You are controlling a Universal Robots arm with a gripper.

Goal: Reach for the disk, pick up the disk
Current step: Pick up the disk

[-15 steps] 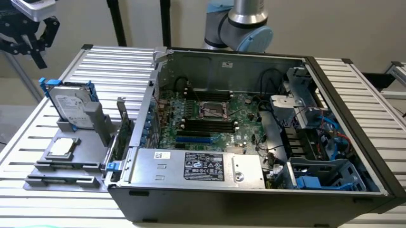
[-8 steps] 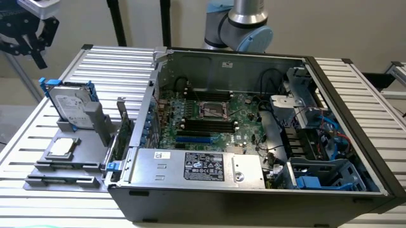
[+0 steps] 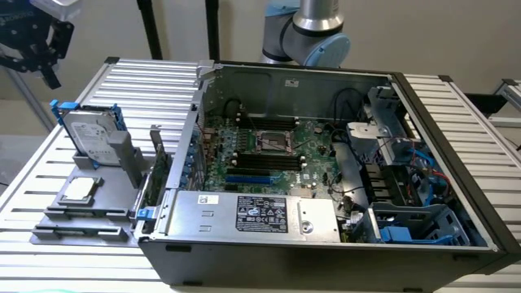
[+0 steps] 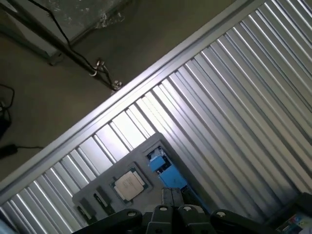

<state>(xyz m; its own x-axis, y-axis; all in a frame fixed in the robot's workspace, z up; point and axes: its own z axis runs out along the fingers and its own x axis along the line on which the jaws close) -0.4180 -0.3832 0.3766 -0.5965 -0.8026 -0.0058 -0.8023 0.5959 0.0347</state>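
Disk location: we are finding it standing on edge, leaning slightly, in a slot of the grey holder on the bench. It is sitting at the exterior view's left, near the open case. A chip is lying flat in the same holder, near the disk but apart from it.

Claw status: it is hanging above the bench at the exterior view's upper left, well apart from the disk. We are seeing nothing in its grasp, and we cannot tell how far it is open.

Handling, as we are judging it: the metal body is looking stiff and fairly heavy for its bulk, with smooth faces that may be slipping under a light grip. The drive is likely reacting badly to knocks, so we are advising against any drop or jolt. The blue caddy is plastic and probably flexing, so we are treating it as a poor load point. We are favouring a hold across the two flat faces at the exposed upper part, clear of the holder's slot.
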